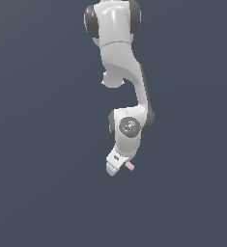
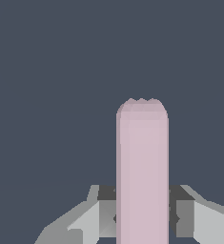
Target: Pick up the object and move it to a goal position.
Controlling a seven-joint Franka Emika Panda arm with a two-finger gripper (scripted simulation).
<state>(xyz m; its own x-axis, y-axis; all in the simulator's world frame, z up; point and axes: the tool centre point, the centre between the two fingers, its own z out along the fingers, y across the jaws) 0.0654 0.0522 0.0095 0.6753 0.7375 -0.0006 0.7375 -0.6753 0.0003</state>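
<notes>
Closest in, the wrist view shows the pale pink bar (image 2: pixel 142 167) standing between the two grey fingers (image 2: pixel 189 217) of the tool (image 2: pixel 142 219), which is clenched on it, each pad pressed to a long side. Much of the bar juts past the fingertips, so the grasp sits near one end; a quick swing or a knock could pivot it or let it slide free. Farther off, the exterior view shows only a small pink tip (image 1: pixel 130 166) poking from the white tool (image 1: pixel 116 166) below the arm (image 1: pixel 122 72), against plain dark ground. No goal marker is visible, so overshooting is another risk.
</notes>
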